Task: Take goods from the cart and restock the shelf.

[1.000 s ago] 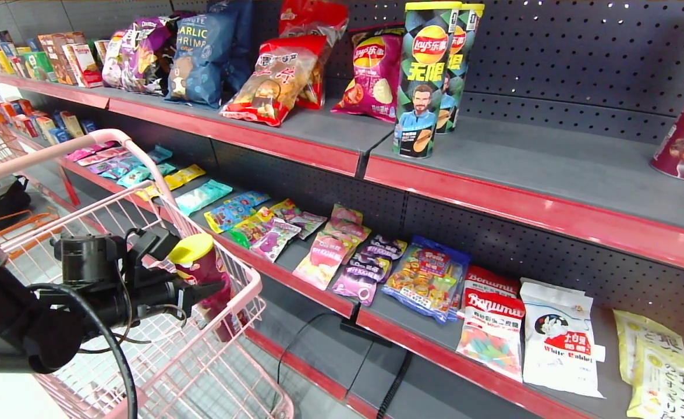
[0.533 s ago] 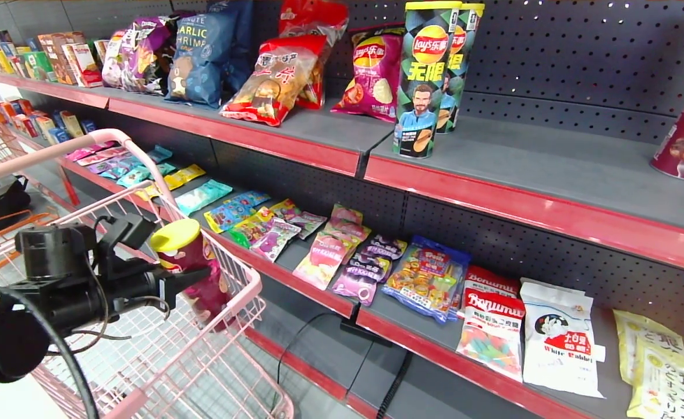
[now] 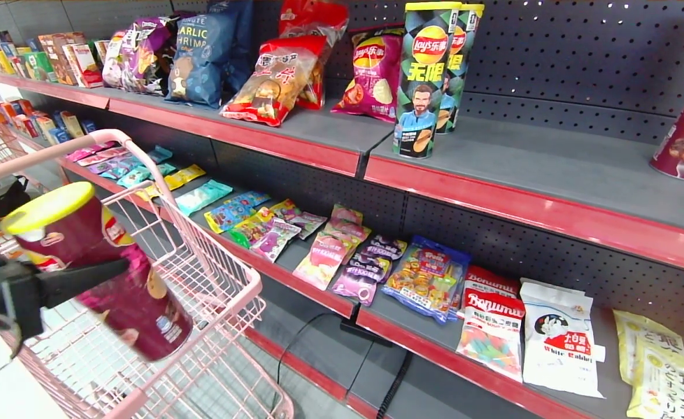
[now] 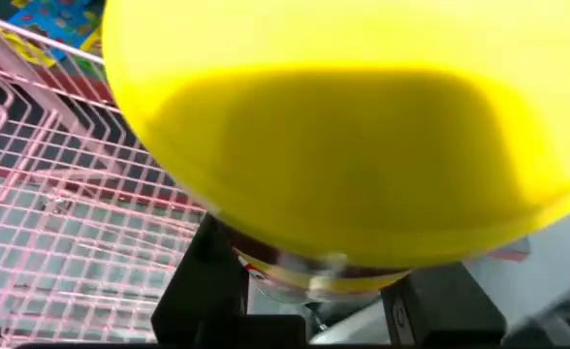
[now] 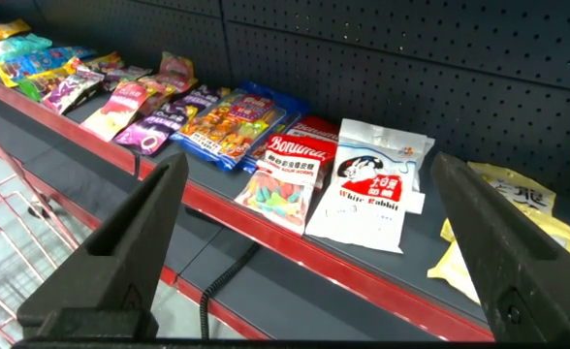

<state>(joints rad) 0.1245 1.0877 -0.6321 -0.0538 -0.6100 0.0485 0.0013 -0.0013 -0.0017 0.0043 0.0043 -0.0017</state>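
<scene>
Leftmost, the left end effector [image 3: 82, 272] clamps the tilted chip canister [image 3: 138, 302] above the pink cart [image 3: 225, 273]; light, stiff and slick, it likely wants a mid-body grip. Rightward, the right end effector [image 5: 304, 179] gapes wide facing the lower shelf [image 3: 611, 366].

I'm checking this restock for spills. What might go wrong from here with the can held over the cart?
The chip can hangs tilted in the left gripper, gripped on its upper part, so it may swing or slip. Its lower end is low by the cart and could catch the rim. On the upper shelf, two tall cans stand upright and might be knocked if it lands close.
</scene>
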